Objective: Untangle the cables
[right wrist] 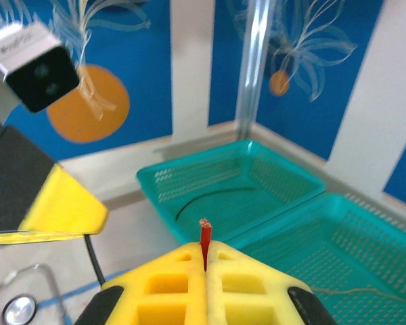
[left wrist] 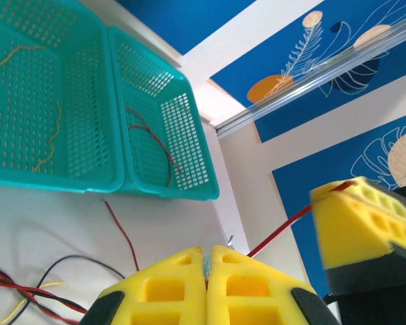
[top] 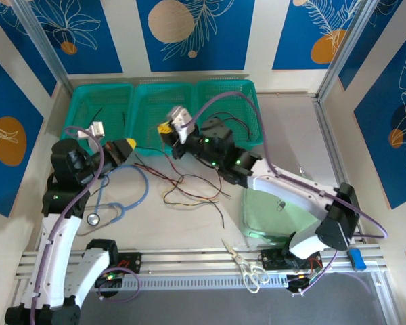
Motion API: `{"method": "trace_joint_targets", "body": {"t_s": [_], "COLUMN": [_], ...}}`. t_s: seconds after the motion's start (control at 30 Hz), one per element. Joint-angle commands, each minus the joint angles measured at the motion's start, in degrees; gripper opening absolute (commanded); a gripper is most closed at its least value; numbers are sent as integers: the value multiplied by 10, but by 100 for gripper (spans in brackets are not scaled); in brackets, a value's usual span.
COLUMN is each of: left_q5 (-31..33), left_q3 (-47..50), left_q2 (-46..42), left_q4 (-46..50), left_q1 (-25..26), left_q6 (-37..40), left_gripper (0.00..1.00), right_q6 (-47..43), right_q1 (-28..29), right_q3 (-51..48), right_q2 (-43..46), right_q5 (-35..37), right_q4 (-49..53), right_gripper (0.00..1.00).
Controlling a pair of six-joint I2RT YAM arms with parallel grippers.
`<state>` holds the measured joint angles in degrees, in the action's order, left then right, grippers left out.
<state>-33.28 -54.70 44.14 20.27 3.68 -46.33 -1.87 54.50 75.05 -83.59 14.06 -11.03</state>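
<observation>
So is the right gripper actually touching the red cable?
Touching. In the right wrist view the right gripper is shut on the red cable, whose tip pokes out between the yellow fingers.

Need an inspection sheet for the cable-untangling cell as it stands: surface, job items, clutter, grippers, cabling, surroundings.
Surface: white table, no spills seen.
Job's things: red, black and yellow cables tangled mid-table; a few strands lie in the teal baskets.
Clutter: stethoscope, scissors, green clear tray.
Grippers: right gripper shut on the end of a red cable; left gripper shut, a black cable runs up to its tips, grip on it unclear.
Cables: purple arm cable loops loose above the baskets.
Surroundings: blue-and-white patterned walls; nothing else seen.
</observation>
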Motion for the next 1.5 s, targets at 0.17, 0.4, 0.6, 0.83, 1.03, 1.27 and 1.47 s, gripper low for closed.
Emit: {"method": "trace_joint_targets", "body": {"t_s": [0.17, 0.4, 0.6, 0.83, 1.03, 1.27, 1.47], "left_q5": [122, 230, 309, 418, 499, 439, 402], "left_q3": [-113, -159, -153, -157, -134, -145, -181], "left_q2": [34, 41, 40, 71, 83, 143, 215], "left_q4": [42, 23, -6, -12, -51, -63, -61], "left_q1": [3, 3, -2, -20, -71, -169, -225], "left_q6": [62, 100, 134, 157, 117, 40, 4], "left_gripper": [0, 0, 0, 0, 0, 0, 0], "right_q6": [6, 3, 22, 48, 56, 55, 83], "right_q1": [-67, -145, -235, -330, -399, -467, -535], "right_q3": [-26, -22, -15, 5, 45, 105, 147], "right_q2": [129, 218, 274, 307, 311, 292, 270], "right_q5": [31, 30, 25, 23, 45, 71, 74], "right_q4": [-105, -108, -92, -73, -67, -75, -63], "right_gripper": [0, 0, 0, 0, 0, 0, 0]}}
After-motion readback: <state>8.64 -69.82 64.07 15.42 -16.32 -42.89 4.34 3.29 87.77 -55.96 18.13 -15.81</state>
